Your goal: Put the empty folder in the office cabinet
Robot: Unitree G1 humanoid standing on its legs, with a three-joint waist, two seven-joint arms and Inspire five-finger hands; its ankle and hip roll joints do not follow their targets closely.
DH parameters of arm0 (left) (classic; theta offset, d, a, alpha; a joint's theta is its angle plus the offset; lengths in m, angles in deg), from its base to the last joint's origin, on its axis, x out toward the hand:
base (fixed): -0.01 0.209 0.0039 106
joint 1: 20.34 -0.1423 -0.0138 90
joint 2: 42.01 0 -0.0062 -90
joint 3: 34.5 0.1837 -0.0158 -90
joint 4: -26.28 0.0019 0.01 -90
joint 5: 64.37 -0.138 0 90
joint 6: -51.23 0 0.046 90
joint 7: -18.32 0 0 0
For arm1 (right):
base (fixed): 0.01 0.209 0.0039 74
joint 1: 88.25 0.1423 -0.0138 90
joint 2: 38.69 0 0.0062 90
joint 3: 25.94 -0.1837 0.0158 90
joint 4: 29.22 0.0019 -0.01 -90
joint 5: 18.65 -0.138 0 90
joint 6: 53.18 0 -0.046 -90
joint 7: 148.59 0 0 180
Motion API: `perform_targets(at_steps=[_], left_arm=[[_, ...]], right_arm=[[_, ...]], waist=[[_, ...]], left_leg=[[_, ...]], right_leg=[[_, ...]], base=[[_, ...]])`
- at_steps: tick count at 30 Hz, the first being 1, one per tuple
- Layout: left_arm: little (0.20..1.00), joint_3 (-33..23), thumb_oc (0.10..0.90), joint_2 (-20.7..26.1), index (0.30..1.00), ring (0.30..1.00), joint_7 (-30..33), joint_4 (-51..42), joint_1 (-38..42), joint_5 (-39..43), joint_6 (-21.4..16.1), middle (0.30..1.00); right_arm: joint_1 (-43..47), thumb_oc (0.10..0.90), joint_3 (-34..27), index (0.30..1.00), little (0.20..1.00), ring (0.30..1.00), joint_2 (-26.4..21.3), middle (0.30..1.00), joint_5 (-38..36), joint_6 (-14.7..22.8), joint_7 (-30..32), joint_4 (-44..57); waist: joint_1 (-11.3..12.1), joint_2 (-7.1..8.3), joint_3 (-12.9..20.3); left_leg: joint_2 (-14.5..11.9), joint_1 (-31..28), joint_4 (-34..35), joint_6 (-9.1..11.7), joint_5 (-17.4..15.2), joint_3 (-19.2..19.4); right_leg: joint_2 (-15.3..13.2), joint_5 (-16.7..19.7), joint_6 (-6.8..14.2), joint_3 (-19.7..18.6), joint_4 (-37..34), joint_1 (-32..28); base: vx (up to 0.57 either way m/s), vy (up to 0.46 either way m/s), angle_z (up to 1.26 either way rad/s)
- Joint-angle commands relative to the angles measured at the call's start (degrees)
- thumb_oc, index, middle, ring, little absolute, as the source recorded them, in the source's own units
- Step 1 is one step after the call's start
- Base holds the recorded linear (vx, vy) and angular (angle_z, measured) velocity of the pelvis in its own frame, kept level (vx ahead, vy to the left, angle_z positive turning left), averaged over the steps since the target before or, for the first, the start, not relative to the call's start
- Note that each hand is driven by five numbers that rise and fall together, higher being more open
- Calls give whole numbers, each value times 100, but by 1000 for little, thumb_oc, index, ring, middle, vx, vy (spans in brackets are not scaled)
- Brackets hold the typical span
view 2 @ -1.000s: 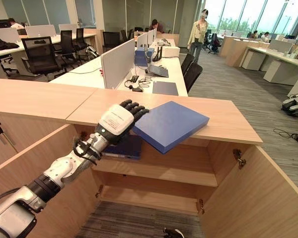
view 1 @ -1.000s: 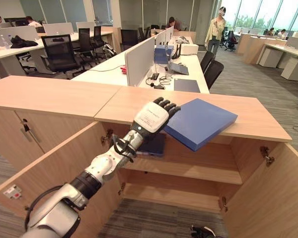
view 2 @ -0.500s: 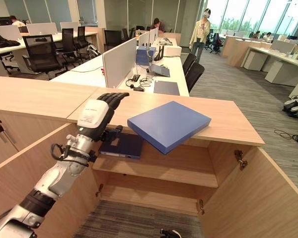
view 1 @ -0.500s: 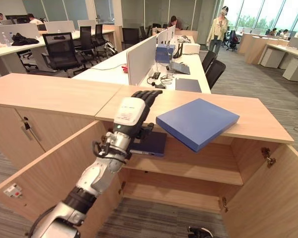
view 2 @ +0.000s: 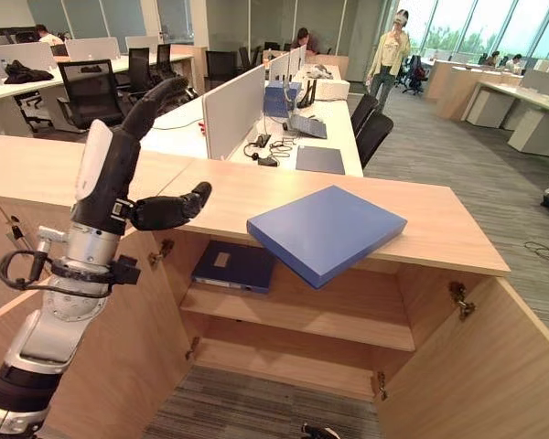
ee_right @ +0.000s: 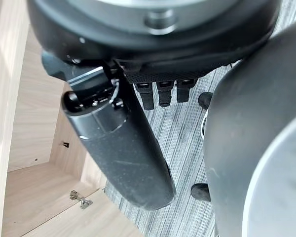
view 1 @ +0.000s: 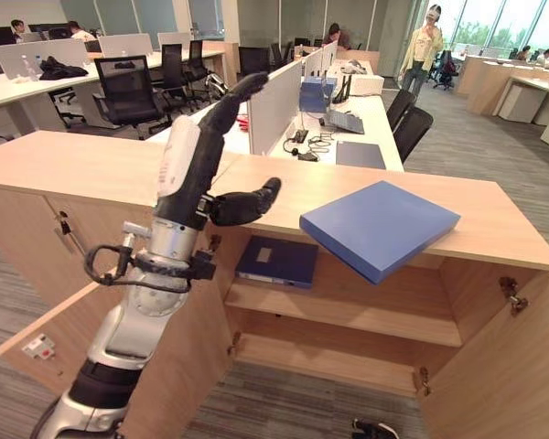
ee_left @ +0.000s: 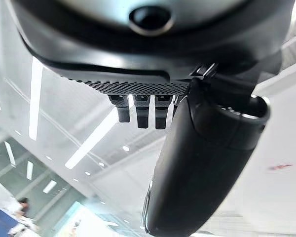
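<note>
Your cabinet point(view 1: 494, 229) stands with both doors open; the blue folder point(view 1: 381, 226) lies on its top, a corner overhanging the front edge. Another folder point(view 1: 276, 261) with an unreadable label lies on the shelf. Your left hand point(view 1: 190, 165) is raised, fingers straight, empty; right hand point(ee_right: 123, 143) hangs relaxed, empty

Open-plan office, rows of desks point(view 1: 210, 128) with partition screens point(view 1: 274, 102), swivel chairs point(view 1: 128, 87), wooden cabinet point(view 1: 421, 302)
</note>
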State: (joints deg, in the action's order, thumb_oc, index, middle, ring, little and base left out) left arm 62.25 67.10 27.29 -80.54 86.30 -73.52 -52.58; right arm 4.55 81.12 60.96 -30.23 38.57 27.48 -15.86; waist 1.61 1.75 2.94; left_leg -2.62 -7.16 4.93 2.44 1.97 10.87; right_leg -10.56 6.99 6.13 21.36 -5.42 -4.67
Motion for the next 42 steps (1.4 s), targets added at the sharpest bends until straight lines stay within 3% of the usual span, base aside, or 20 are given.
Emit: perform_targets(at_steps=[1, 5, 7, 9, 12, 14, 18, 23, 26, 33, 39, 42], left_arm=[[900, -88, 800, 24, 900, 900, -186, -443, 700, 606, -328, 900], [900, -353, 800, -25, 900, 900, -149, -549, 654, 912, -295, 900], [900, -701, 800, 6, 900, 900, 72, -542, 667, 812, -283, 900], [900, -796, 800, -10, 900, 900, 133, -574, 645, 771, -269, 900], [900, -1056, 800, 71, 900, 900, 312, -626, 556, 594, -322, 900], [900, -1311, 800, 109, 900, 900, 415, -683, 411, 498, -346, 900], [900, -1542, 800, 87, 900, 900, 617, -723, 351, 185, -333, 900], [900, -1758, 800, 82, 900, 900, 728, -708, 139, 99, -339, 900], [900, -1977, 800, 28, 900, 900, 865, -722, -42, 196, -377, 900], [900, -2165, 800, 42, 900, 900, 973, -762, -371, 87, -368, 900], [900, -2277, 800, 137, 900, 900, 976, -804, -556, 153, -367, 900], [900, -2300, 800, 172, 900, 900, 964, -888, -630, 122, -362, 900]], right_arm=[[51, 800, 11, 900, 900, 900, -141, 900, -157, -26, -175, -385], [50, 800, -152, 900, 900, 900, -241, 900, -109, -46, -245, -412], [43, 800, -248, 900, 900, 900, -217, 900, -128, -57, -279, -399], [30, 800, -249, 900, 900, 900, -179, 900, -140, -53, -285, -380], [37, 800, -215, 900, 900, 900, -152, 900, -122, -23, -287, -316], [83, 800, -241, 900, 900, 900, -134, 900, -165, -29, -284, -314], [79, 800, -194, 900, 900, 900, -80, 900, -206, -18, -297, -314], [64, 800, -87, 900, 900, 900, -112, 900, -144, 8, -278, -249], [105, 800, -22, 900, 900, 900, -171, 900, -218, 81, -230, -145], [84, 800, 162, 900, 900, 900, -185, 900, -223, 144, -180, -146], [90, 800, 298, 900, 900, 900, -136, 900, -289, 156, -152, -156], [109, 800, 226, 900, 900, 900, -186, 900, -301, 161, -88, -186]], waist=[[30, -153, -67], [56, -238, -277], [124, -281, -441], [114, -266, -476], [73, -269, -565], [72, -237, -650], [133, -122, -664], [71, -150, -515], [58, -165, -433], [99, -148, -309], [299, 17, -507], [369, 56, -619]], left_leg=[[523, -65, 7, -280, -620, 6], [639, -88, 7, -416, -653, 51], [653, -201, 7, -445, -809, 72], [674, -228, 7, -459, -877, 106], [562, -234, 7, -375, -884, 155], [514, -367, 7, -292, -955, 130], [488, -572, 7, -199, -1160, 53], [219, -651, 7, -106, -1195, 13], [-135, -543, 7, 83, -1132, 86], [-574, -630, -5, 404, -975, 280], [-949, -30, -1747, 571, -594, 399], [-927, 231, -1723, 448, -695, 438]], right_leg=[[-24, -362, 327, 544, 43, -518], [-377, -384, 435, 543, 983, -160], [-802, -188, 566, 822, 1923, 175], [-943, -160, 626, 953, 2133, 299], [-741, -234, 511, 1069, 1584, 556], [-465, 37, 576, 994, 813, 857], [-310, 309, 618, 1121, 206, 850], [-27, 167, 471, 1161, 219, 757], [226, -17, 334, 1187, 162, 733], [705, -413, 47, 1131, 42, 646], [1012, -802, -266, 975, 42, 340], [934, -871, -289, 973, 42, 249]], base=[[45, 165, -9], [4, 150, -11], [90, 164, -18], [94, 52, -33], [91, -98, -15], [218, -183, -11], [262, -161, 11], [262, -171, 12], [183, -188, -3], [183, -163, 0], [74, -151, -12], [10, 3, -12]])
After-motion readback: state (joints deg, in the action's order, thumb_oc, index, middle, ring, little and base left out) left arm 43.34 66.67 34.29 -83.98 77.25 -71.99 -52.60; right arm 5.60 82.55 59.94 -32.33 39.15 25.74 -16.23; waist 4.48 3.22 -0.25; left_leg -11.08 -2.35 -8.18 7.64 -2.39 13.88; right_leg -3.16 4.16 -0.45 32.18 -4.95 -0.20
